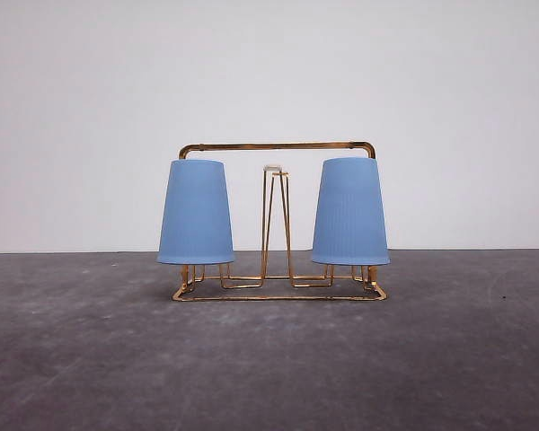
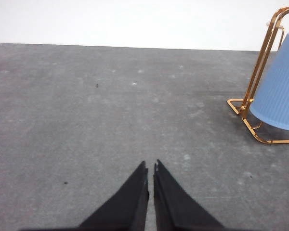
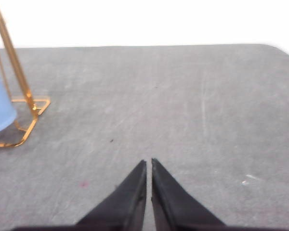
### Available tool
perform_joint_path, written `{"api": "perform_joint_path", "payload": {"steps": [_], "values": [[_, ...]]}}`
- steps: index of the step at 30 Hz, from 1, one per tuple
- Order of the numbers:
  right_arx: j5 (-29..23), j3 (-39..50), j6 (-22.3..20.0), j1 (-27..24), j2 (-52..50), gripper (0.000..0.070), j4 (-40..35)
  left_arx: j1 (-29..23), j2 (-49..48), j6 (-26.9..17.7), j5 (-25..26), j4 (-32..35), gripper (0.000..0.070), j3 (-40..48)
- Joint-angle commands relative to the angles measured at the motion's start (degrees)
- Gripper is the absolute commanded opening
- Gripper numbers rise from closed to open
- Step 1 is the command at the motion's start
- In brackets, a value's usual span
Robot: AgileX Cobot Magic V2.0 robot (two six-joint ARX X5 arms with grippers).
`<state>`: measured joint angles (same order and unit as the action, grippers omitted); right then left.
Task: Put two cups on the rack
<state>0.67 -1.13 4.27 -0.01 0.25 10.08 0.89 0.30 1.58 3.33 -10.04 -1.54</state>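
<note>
I judge the placing done: both cups, the left cup [image 1: 196, 212] and the right cup [image 1: 350, 212], hang upside down on the outer pegs of the rack [image 1: 277, 146]. My left gripper [image 2: 150, 166] and right gripper [image 3: 149, 162] are each pinched closed on nothing, low over bare table [image 1: 269, 359]. To finish well I would back straight off; open room lies wide on both sides of the rack.

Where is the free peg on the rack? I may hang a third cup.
In the front view the bare white-tipped peg stands at the middle of the rack, between the left cup and the right cup, both upside down on the outer pegs.
</note>
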Motion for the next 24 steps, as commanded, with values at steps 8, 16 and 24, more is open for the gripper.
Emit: {"api": "perform_joint_path", "payload": {"steps": [8, 16, 24], "values": [[1.18, 0.44, -0.24, -0.35, -0.04, 0.0014, -1.0, -0.02, -0.04, 0.2, 0.09, 0.87, 0.0, 0.83], [0.94, 0.42, -0.24, -0.35, -0.04, 0.0014, -1.07, -0.02, -0.04, 0.2, 0.09, 0.87, 0.0, 0.83], [0.94, 0.42, -0.24, -0.35, -0.04, 0.0014, -1.08, -0.02, -0.04, 0.2, 0.09, 0.87, 0.0, 0.83]]}}
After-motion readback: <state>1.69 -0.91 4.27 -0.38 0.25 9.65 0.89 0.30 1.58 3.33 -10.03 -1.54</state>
